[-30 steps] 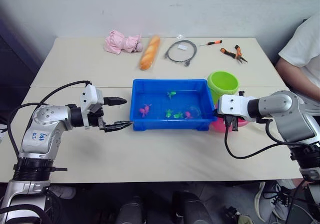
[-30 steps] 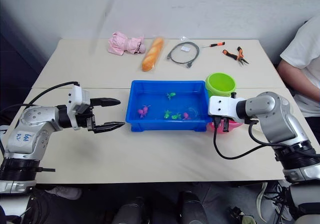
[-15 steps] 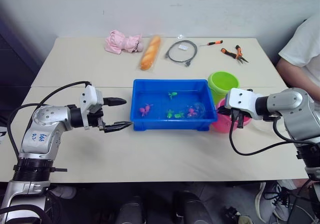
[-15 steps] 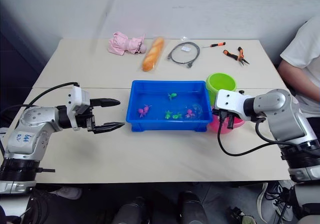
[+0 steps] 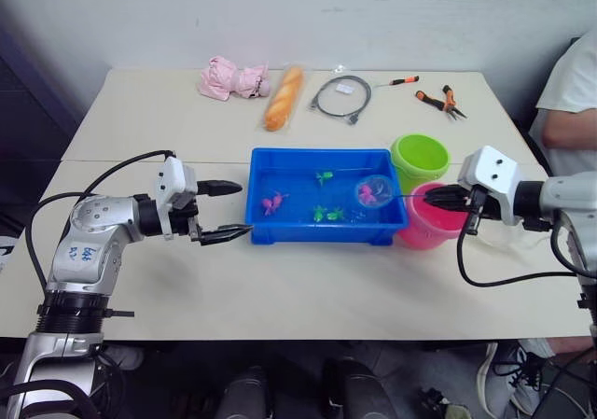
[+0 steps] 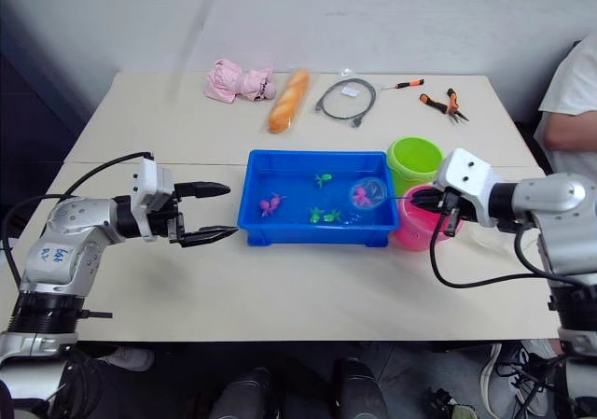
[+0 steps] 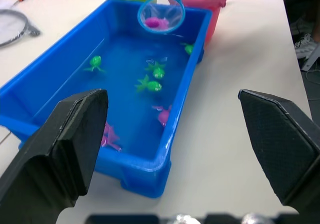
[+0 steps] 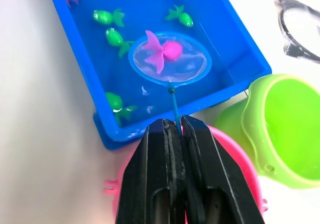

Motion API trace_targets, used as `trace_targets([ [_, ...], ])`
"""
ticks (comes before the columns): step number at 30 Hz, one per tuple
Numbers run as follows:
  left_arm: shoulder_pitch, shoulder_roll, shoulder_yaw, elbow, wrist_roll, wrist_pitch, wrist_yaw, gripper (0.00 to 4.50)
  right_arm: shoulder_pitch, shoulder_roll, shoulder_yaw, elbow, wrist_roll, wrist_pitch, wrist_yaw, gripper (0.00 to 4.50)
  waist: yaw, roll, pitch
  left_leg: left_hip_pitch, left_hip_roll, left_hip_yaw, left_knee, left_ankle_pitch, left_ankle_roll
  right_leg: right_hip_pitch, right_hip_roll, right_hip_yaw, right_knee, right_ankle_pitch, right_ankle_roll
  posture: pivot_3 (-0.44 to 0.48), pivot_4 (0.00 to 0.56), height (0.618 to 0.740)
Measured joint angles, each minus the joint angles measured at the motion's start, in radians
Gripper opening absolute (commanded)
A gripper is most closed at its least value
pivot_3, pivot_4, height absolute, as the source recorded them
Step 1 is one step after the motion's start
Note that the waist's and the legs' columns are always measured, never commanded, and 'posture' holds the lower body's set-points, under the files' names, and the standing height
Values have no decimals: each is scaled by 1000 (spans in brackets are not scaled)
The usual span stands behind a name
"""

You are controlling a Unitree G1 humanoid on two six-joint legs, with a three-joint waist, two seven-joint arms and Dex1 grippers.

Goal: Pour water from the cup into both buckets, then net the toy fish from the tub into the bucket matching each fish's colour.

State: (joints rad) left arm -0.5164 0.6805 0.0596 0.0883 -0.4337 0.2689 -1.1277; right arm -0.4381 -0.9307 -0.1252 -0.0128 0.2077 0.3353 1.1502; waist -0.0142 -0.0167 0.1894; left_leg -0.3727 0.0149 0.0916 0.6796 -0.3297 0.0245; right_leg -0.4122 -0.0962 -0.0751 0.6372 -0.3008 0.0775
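The blue tub (image 5: 317, 153) sits mid-table with water, green toy fish (image 5: 326, 215) and two pink ones (image 5: 272, 202) in it. My right gripper (image 5: 446, 198) is shut on the net's thin handle, over the pink bucket (image 5: 424, 228). The net's light blue hoop (image 8: 170, 58) hangs above the tub's right end with a pink fish (image 8: 162, 51) lying in its mesh. The green bucket (image 5: 419, 158) stands just behind the pink one. My left gripper (image 5: 233, 211) is open and empty, just left of the tub. The cup is right of the pink bucket, partly hidden by my right arm.
Along the far edge lie a pink plush toy (image 5: 229, 78), a bread loaf (image 5: 281, 97), a grey coiled cable (image 5: 338, 97), a screwdriver (image 5: 399, 80) and orange pliers (image 5: 437, 102). A person's arm (image 5: 569, 111) is at the right edge. Bare tabletop lies in front of the tub.
My right gripper has drawn back to the right and lifted the net out of the water with a pink fish in it. The left arm has barely moved.
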Motion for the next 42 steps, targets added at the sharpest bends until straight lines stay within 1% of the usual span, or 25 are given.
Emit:
trace_targets([
  [2,-11,-12,-1,1,-6,11,1,4459,47,4,-47,-41,33,27,-21,0,8,0,0,0,0,0,0,0,0,0,0,0,0,0,0,0,150,738],
  [4,-29,-34,-3,0,-16,26,-5,4459,120,28,-125,-103,81,72,-67,0,13,0,0,0,0,0,0,0,0,0,0,0,0,0,0,0,150,738],
  [7,-42,-44,-11,1,-29,42,-18,4459,205,44,-191,-173,119,102,-107,0,14,0,0,0,0,0,0,0,0,0,0,0,0,0,0,0,150,738],
  [12,-79,-68,-34,13,-32,48,-46,4459,402,83,-382,-328,173,138,-175,0,23,0,0,1,0,0,0,0,0,1,0,0,-1,0,0,0,150,738],
  [13,-92,-82,-43,25,-31,47,-47,4459,453,84,-434,-356,176,135,-181,0,26,0,0,1,-1,0,1,0,1,2,0,0,-1,0,1,0,150,738],
  [17,-113,-122,-67,48,-28,45,-53,4459,609,104,-570,-397,169,77,-182,0,36,0,0,1,-1,1,1,-1,1,3,1,1,-6,1,1,0,150,738],
  [19,-118,-135,-80,53,-27,44,-59,4459,661,124,-602,-398,154,38,-189,0,35,0,0,1,-1,1,1,-1,1,3,1,1,-6,1,1,0,150,738],
  [22,-133,-147,-83,74,-23,36,-66,4459,711,161,-630,-384,102,-55,-221,0,32,0,0,2,-1,1,0,-1,1,3,2,2,-5,1,1,0,150,738],
  [25,-136,-158,-90,83,-15,35,-66,4459,734,191,-626,-367,42,-148,-267,0,29,0,0,2,-1,2,1,-1,1,3,2,2,-5,1,1,0,150,738],
  [29,-136,-172,-102,84,-7,33,-66,4459,745,242,-567,-313,-103,-367,-372,0,29,0,0,2,-1,2,1,-1,1,3,1,2,-5,1,1,0,150,738],
  [31,-136,-172,-104,84,-2,28,-66,4459,750,244,-547,-282,-159,-431,-409,0,28,0,0,2,-1,2,1,-1,1,3,1,2,-5,1,1,0,150,738],
  [34,-134,-171,-109,83,9,21,-67,4459,757,241,-529,-217,-306,-589,-519,0,28,0,0,2,-1,2,1,0,1,3,2,2,-5,1,1,0,150,738],
  [39,-119,-169,-109,80,10,20,-66,4459,759,181,-504,-123,-558,-811,-714,0,20,0,0,3,-1,2,1,0,0,3,2,3,-5,1,1,0,150,738],
  [42,-109,-169,-110,79,10,19,-65,4459,761,156,-499,-75,-638,-891,-800,0,14,0,0,3,-1,2,1,0,0,3,2,3,-5,1,1,0,150,738],
])
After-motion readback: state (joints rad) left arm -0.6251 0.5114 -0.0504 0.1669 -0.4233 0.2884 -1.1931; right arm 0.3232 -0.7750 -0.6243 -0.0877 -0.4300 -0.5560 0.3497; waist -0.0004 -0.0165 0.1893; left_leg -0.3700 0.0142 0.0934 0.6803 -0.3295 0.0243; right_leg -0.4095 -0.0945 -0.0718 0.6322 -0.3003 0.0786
